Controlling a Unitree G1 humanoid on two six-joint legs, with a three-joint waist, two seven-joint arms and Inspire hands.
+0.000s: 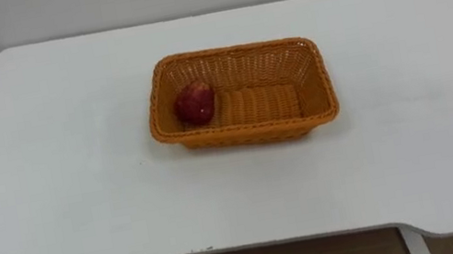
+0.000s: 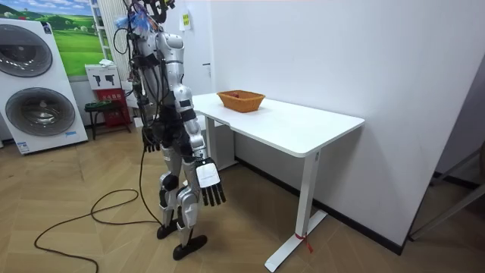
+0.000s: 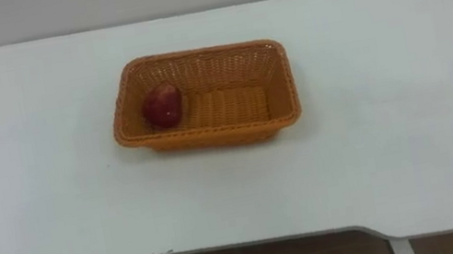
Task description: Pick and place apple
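the robot stands on the wooden floor just beside the white table (image 2: 303, 130), at the end nearer the room view's left, upright with both arms hanging at its sides. its right hand (image 2: 208, 180), the one nearer to me, hangs below the level of the tabletop with the fingers (image 2: 213, 196) straight and pointing down, holding nothing. its left hand (image 2: 151, 141) hangs on the far side of its body and is partly hidden by it; whether it is open or closed i cannot tell.

the apple (image 1: 195, 104) is red and lies inside the orange woven basket (image 1: 291, 69), at the end on the robot's left, touching the basket's floor and close against the short wall there. the rest of the basket's floor is bare. the basket sits flat on the table, well in from the edges, its long sides running left to right before the robot. behind the robot, at the room view's left, two washing machines (image 2: 34, 83) stand stacked.
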